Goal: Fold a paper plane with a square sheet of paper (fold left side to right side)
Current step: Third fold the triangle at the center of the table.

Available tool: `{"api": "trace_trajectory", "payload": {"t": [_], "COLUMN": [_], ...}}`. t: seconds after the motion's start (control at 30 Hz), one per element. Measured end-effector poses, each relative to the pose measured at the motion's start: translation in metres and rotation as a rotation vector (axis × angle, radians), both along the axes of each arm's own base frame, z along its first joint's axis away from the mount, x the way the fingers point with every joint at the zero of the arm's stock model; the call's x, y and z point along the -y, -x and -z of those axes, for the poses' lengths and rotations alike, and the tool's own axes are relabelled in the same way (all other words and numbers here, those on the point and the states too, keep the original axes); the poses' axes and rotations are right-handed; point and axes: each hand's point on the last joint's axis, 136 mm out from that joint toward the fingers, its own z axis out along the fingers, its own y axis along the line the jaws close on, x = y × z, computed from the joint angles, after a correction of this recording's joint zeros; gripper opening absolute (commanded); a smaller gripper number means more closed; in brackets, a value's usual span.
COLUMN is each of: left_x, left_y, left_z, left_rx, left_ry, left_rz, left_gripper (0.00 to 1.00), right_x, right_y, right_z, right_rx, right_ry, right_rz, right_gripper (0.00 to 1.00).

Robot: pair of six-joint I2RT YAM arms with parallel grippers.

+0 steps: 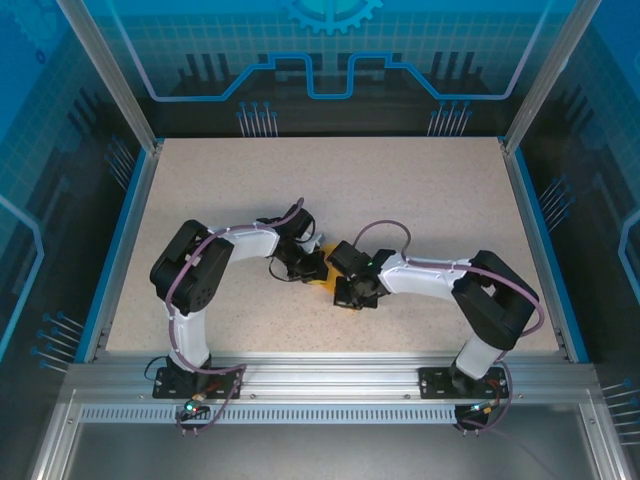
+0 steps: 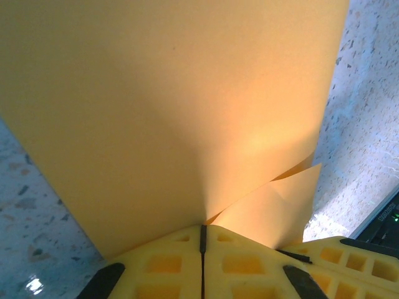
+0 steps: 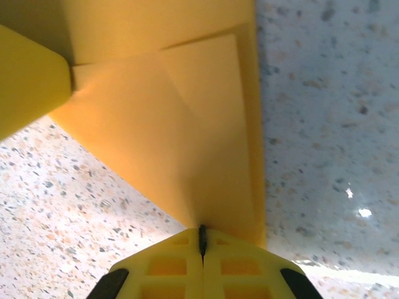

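Grip is shared: left pincer [image 2: 202,235] and right pincer [image 3: 201,235] each pinch the square sheet of paper [image 2: 162,106] at the same folded edge, close together, so most of it lies to one side of them.

The square sheet of paper [image 2: 174,106] is plain, unmarked orange, lighter where light catches its creases; the left hand [image 2: 202,240] and right hand [image 3: 202,240] are yellow, patterned with a grid of square hollows; the desk [image 1: 400,190] is pale beige, speckled with dark flecks.
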Motion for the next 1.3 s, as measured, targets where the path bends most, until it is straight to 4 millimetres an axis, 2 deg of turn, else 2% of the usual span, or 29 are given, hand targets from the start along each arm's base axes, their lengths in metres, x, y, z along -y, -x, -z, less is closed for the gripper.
{"api": "trace_trajectory", "payload": {"t": [0.17, 0.53, 0.73, 0.87, 0.97, 1.13, 1.3], "left_x": [0.000, 0.000, 0.000, 0.000, 0.000, 0.001, 0.001], "left_y": [0.000, 0.000, 0.000, 0.000, 0.000, 0.000, 0.000], "left_z": [0.000, 0.000, 0.000, 0.000, 0.000, 0.000, -0.001], "left_rx": [0.001, 0.001, 0.001, 0.002, 0.003, 0.004, 0.005], "left_ry": [-0.003, -0.004, -0.004, -0.007, -0.009, -0.012, -0.015], "left_rz": [-0.001, -0.001, 0.001, 0.002, 0.002, 0.003, 0.003], "left_gripper": [0.08, 0.08, 0.08, 0.08, 0.08, 0.08, 0.08], "right_x": [0.010, 0.018, 0.026, 0.011, -0.002, -0.008, -0.003], "right_y": [0.009, 0.018, 0.024, 0.017, 0.006, -0.013, -0.016], "right_z": [0.003, 0.003, -0.004, -0.022, -0.028, -0.017, -0.008], "right_rx": [-0.014, -0.013, 0.009, 0.074, 0.110, 0.109, 0.082], "right_ry": [0.012, -0.002, -0.014, -0.124, -0.188, -0.182, -0.171], "right_rz": [0.009, 0.012, -0.029, -0.084, -0.112, -0.117, -0.096], "right_gripper": [0.00, 0.00, 0.00, 0.00, 0.00, 0.00, 0.00]}}
